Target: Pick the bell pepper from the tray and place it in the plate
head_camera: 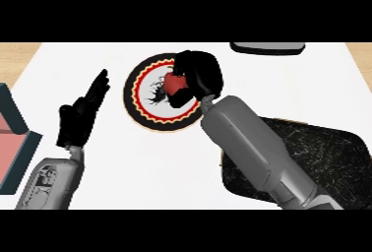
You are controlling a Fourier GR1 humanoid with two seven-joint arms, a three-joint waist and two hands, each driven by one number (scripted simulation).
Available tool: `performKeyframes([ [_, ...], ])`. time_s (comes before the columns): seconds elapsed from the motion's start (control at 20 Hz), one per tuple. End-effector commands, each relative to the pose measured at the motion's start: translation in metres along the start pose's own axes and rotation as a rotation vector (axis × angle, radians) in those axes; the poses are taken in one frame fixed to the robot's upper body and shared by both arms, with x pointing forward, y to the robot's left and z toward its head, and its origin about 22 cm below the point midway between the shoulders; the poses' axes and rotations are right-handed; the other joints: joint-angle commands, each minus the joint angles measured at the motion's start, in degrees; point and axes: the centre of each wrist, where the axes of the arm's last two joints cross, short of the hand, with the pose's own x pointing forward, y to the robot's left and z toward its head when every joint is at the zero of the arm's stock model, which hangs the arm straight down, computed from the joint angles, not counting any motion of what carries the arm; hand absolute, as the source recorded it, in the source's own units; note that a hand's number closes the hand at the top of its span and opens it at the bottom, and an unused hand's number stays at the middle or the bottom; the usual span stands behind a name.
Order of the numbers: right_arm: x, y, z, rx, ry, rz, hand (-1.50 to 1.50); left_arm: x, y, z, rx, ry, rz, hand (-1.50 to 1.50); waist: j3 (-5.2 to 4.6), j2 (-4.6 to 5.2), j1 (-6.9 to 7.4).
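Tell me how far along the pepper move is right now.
Done: the bell pepper is off the dark tray and over the plate. In hand: the right hand curls round it above the plate's middle. Left: set it down and let go. The left hand rests open at the left.

Plate (pixel 149 110) left of tray (pixel 327 152)

Red bell pepper (pixel 173 82) mostly hidden, over the round patterned plate (pixel 149 115), dark speckled tray (pixel 327 152) to the plate's lower right
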Motion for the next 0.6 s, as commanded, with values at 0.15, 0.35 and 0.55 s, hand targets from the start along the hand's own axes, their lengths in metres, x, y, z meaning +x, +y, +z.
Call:
performKeyframes([
  [0.15, -0.005, 0.021, -0.015, 0.073, 0.085, 0.174, 1.50, 0.007, -0.016, -0.014, -0.031, -0.021, 0.014, 0.00, -0.05, 0.65, 1.78],
  [0.35, -0.035, 0.035, -0.010, 0.124, 0.215, 0.027, -1.50, 0.009, -0.015, -0.012, -0.081, -0.040, 0.009, 0.00, 0.01, 1.11, 3.54],
  [0.55, -0.035, 0.037, -0.009, 0.101, 0.230, -0.068, -1.50, 0.020, -0.021, -0.013, -0.086, -0.055, -0.003, 0.00, 0.06, 1.31, 5.42],
])
